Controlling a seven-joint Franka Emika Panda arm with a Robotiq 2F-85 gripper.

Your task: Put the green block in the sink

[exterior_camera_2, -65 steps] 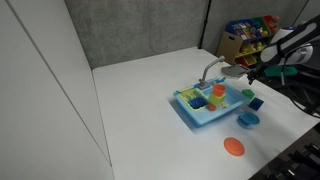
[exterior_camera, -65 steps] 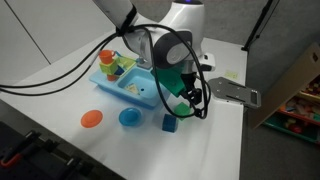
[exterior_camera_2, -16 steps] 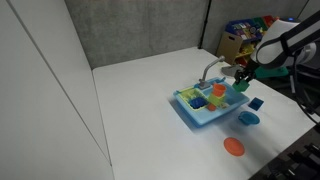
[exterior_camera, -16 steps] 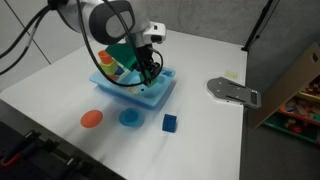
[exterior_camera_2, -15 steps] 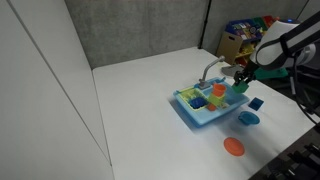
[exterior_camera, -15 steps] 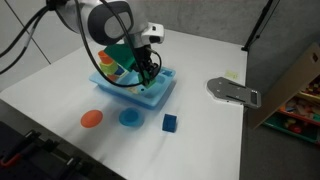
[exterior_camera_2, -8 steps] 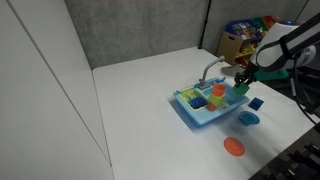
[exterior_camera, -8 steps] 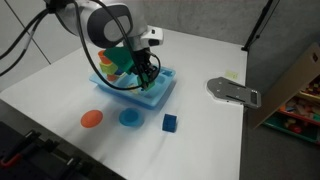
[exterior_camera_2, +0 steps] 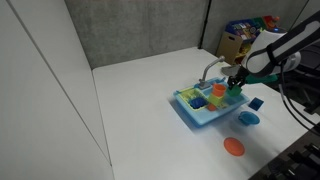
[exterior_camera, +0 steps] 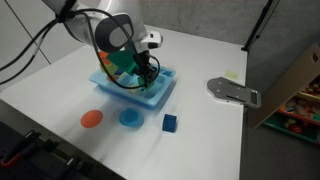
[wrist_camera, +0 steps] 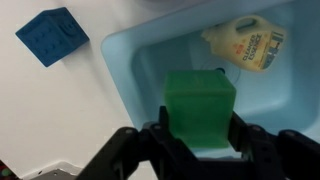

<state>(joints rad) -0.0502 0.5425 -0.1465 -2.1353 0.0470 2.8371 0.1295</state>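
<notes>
The green block (wrist_camera: 200, 108) is clamped between the jaws of the gripper (wrist_camera: 199, 135), which are closed on two opposite faces. It is held over the basin of the sink (wrist_camera: 122, 62), and by the look of it has not yet been set down. In the wrist view the block is seen close to one basin wall, with a yellow toy jug (wrist_camera: 245, 45) lying further in. In an exterior view the sink (exterior_camera: 165, 92) is placed near the middle of the bench, well away from its edges, and the dark blue cube (exterior_camera: 169, 122) is left nearer the front edge.

For the step to be done well, the block should be brought slightly inward, so that the wall is cleared and the jug is not struck. It should be lowered until it is just above the basin floor, and only then released — a drop from height may let it bounce out. The jaws should be opened fully before the arm is lifted straight up.
</notes>
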